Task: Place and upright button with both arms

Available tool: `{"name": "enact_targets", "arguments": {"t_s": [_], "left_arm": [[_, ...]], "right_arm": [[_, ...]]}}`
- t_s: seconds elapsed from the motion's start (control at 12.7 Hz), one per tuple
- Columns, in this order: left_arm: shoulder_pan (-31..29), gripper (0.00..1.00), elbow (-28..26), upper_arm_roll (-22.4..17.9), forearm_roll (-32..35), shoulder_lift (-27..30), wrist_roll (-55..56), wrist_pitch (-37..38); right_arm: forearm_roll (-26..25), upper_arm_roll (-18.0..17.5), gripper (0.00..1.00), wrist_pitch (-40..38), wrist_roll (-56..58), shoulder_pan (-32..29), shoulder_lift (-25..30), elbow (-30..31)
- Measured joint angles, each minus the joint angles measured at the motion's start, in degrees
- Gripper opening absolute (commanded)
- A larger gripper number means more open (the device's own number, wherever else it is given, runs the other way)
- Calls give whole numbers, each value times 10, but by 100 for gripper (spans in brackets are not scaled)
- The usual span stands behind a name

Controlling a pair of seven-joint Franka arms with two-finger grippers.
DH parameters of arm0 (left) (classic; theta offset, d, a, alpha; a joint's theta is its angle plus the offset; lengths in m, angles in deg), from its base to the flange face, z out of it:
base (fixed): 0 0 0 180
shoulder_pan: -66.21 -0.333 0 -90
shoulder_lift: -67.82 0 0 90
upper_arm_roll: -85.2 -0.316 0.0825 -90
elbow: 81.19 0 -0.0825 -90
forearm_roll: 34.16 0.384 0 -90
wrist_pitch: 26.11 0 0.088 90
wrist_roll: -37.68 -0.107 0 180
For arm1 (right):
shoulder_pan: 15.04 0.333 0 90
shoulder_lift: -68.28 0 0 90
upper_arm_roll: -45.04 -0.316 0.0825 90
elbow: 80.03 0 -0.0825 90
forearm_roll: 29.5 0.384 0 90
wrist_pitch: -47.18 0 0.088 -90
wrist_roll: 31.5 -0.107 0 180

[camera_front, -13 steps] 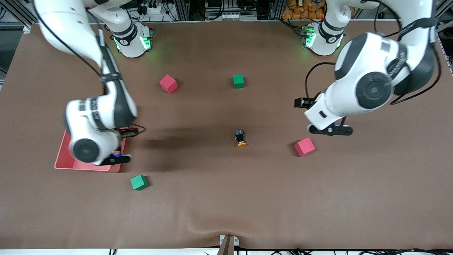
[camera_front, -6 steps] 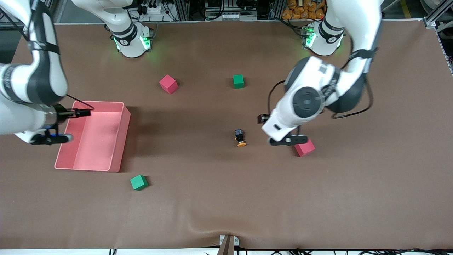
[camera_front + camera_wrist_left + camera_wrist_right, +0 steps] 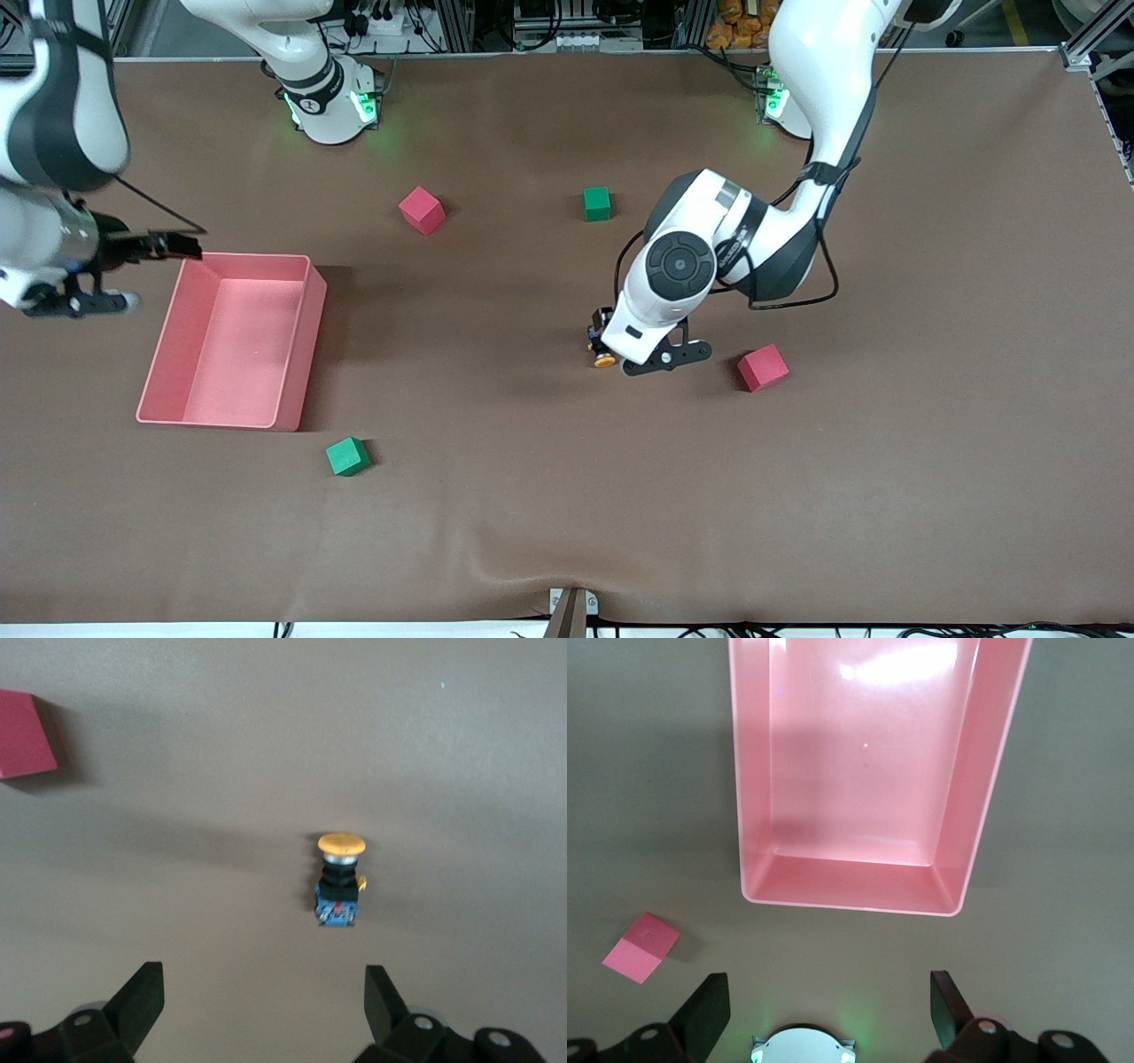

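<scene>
Early stage: nothing grasped yet. Button [image 3: 602, 353] lies on its side on the brown table [image 3: 567, 496], mid-table, between the pink tray [image 3: 301, 346] and the red cube [image 3: 763, 368] at the left arm's end, orange cap toward the front camera. Left gripper [image 3: 259, 1005] hangs over it, jaws spread wide and empty, button well below the fingertips. Right gripper [image 3: 824, 1008] is moving up and away from the tray, also spread and empty. Left to do: grasp, place, stand it upright, presumably using both arms.

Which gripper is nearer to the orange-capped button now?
The left. The left gripper, open, hangs well above the button, which lies on its side. The right gripper, open, is by the pink bin.
</scene>
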Motion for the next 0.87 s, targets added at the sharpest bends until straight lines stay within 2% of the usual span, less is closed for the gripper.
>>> {"name": "enact_targets", "arguments": {"t_s": [0.16, 0.39, 0.63, 0.87], "left_arm": [[-2, 100, 3, -2, -5, -6, 16, -7], [10, 100, 3, -2, -24, -25, 16, -22], [41, 100, 4, -2, -35, -81, 18, -103], [43, 100, 31, -2, -43, -134, 3, -129]], "right_arm": [[0, 0, 100, 2, 31, -28, 31, 2], [0, -2, 100, -6, 54, -56, 39, -26], [0, -17, 100, -27, 34, -29, 39, -89], [0, -19, 100, -35, -24, 8, 37, -134]]}}
